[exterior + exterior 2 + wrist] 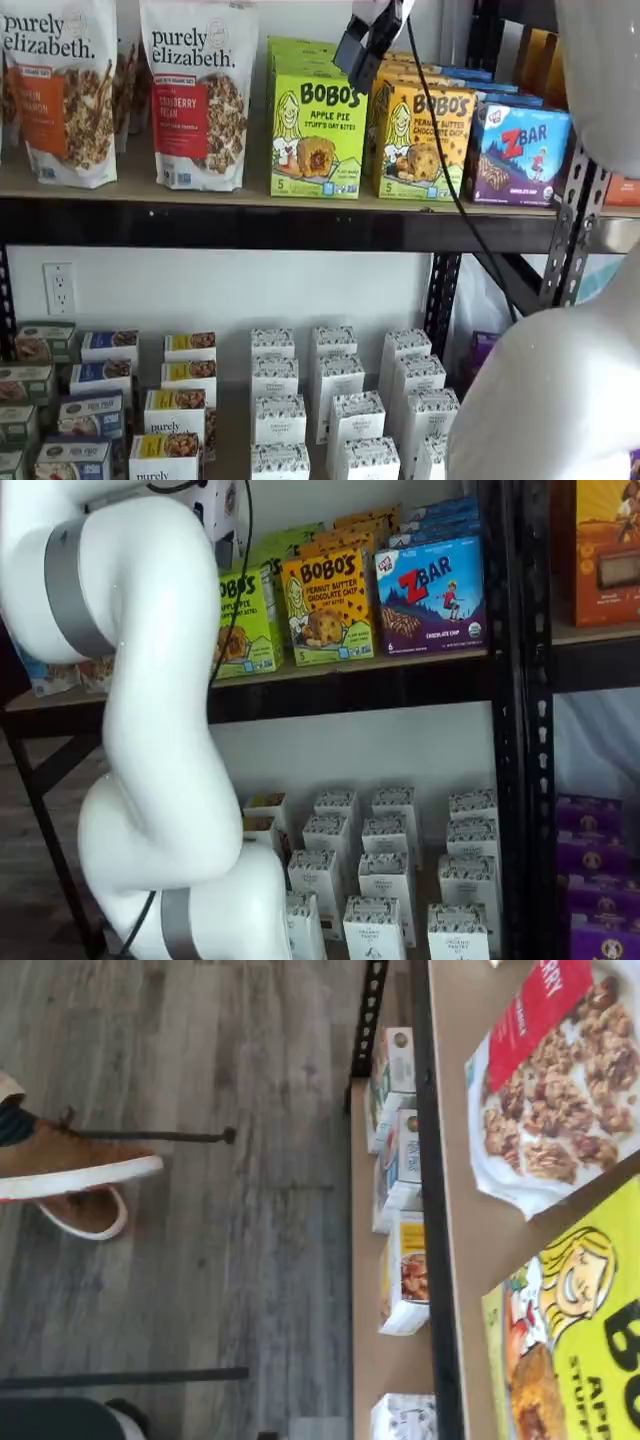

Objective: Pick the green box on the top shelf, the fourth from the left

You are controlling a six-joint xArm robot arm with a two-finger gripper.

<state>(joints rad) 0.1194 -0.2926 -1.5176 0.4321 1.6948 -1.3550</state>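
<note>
Shelf views are showing the top shelf [250, 225] carrying the green box [317, 135] upright beside a yellow-orange box [422, 140], so the released end effector [365, 45], hovering just before its upper corner, should be centring squarely first.

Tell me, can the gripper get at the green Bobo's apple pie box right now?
Probably yes: the gripper hangs just above the green box, whose front faces outward at the top shelf edge, unblocked.
</note>
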